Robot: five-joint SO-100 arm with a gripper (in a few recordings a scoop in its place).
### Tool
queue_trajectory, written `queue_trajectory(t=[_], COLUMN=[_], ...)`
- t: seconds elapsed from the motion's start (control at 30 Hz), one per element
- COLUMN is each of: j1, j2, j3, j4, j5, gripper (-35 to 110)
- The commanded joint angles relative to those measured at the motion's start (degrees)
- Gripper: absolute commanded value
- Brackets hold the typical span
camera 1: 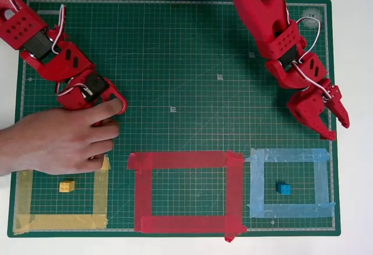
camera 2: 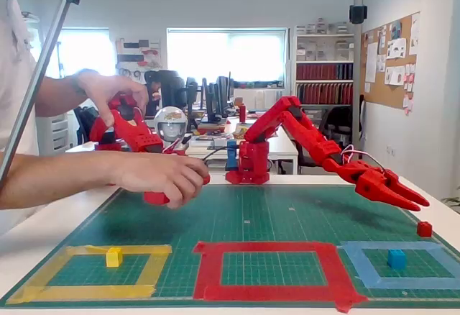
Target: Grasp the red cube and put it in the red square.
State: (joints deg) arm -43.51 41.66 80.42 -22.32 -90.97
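Red cube (camera 2: 425,229): beside the mat's right edge, on the mat, not yet grasped. Gripper (camera 2: 411,203): above and near it, fingers slightly apart, holding nothing. Red square (camera 1: 145,194): mat's front edge, centre, unfilled. Grasp and placement outstanding.

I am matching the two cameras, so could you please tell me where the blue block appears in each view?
Overhead view: the blue block sits lower right, inside the light blue tape outline.
Fixed view: the blue block sits lower right, inside the same outline.
Shared landmark: the red square lies directly left of that outline in both pictures.
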Motion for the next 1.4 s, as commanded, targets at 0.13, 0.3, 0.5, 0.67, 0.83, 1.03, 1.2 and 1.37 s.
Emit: queue_trajectory(t=[0.13, 0.3, 0.5, 0.67, 0.83, 1.03, 1.2, 1.37], j1=[0.62, 0.53, -0.44, -0.97, -1.58, -1.76, -1.49, -1.05], j2=[1.49, -0.44, -1.85, -1.93, -2.02, -2.37, -2.46, -2.46], j3=[-2.55, -2.72, -2.90, -2.81, -2.81, -2.99, -3.25, -3.87], j4=[0.00, 0.00, 0.09, 0.09, 0.09, 0.09, 0.09, 0.09], j5=[-3.34, -3.43, -3.34, -2.99, -2.90, -3.16, -3.34, -3.34], gripper=[18, 18, 18, 18, 18, 18, 20, 22])
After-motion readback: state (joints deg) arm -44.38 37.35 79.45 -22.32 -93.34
